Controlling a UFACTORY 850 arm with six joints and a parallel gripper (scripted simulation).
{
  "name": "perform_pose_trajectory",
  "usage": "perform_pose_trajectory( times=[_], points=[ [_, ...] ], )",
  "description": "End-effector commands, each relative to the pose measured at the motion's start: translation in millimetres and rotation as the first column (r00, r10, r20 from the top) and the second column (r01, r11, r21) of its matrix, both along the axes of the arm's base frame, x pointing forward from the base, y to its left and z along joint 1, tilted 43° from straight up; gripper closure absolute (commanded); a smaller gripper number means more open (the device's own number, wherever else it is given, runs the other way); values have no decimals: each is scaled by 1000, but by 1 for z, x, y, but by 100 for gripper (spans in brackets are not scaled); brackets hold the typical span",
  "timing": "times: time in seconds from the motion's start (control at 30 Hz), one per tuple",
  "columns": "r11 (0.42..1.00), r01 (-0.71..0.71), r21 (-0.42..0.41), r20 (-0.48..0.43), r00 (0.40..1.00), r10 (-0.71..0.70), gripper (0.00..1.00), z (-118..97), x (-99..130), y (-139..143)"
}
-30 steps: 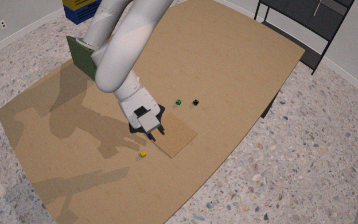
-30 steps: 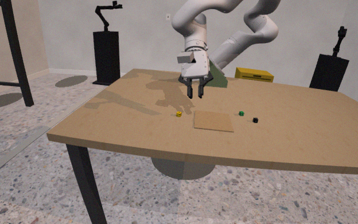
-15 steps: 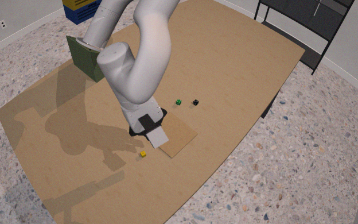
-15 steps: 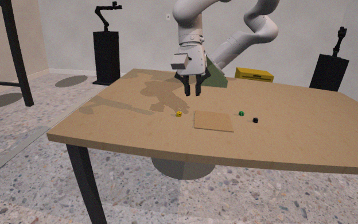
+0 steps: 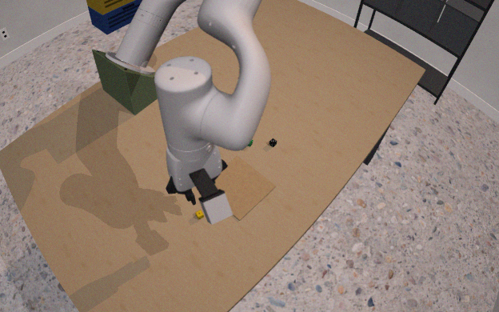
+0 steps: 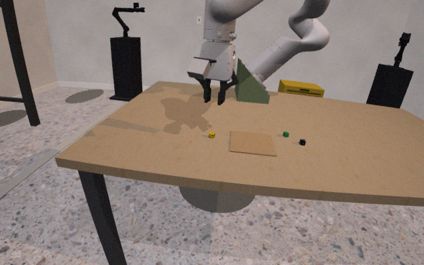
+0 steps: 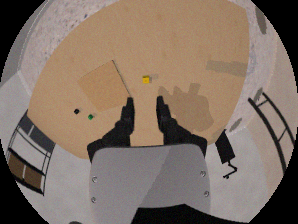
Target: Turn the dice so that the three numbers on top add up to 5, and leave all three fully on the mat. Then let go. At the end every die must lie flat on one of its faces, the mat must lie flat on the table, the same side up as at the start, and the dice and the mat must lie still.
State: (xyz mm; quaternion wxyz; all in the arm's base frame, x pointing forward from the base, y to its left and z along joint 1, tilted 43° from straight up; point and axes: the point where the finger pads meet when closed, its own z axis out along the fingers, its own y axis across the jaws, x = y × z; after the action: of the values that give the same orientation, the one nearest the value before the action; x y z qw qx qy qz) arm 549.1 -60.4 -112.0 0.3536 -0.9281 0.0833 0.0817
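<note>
Yellow die (image 5: 199, 214) (image 6: 211, 135) (image 7: 146, 80) off the mat's edge (image 5: 249, 190) (image 6: 253, 143) (image 7: 104, 86), beneath the open claw (image 5: 205, 180) (image 6: 213, 102) (image 7: 145, 103).

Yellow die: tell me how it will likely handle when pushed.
The yellow die would probably slide rather than roll, since it sits on a flat face. Its small, blocky shape suggests it is light and stiff. A high push might tip it over an edge.
</note>
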Motion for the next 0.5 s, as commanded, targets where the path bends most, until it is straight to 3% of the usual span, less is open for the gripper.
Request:
perform_pose_trajectory(
  times=[0.0,0.33,0.47],
  points=[
    [1000,-20,-7,-31,999,20,0,0,1,-3],
    [1000,-20,-7,-31,999,20,0,-1,1,-3],
    [1000,-20,-4,-28,999,20,0,-21,-10,18]
  ],
)
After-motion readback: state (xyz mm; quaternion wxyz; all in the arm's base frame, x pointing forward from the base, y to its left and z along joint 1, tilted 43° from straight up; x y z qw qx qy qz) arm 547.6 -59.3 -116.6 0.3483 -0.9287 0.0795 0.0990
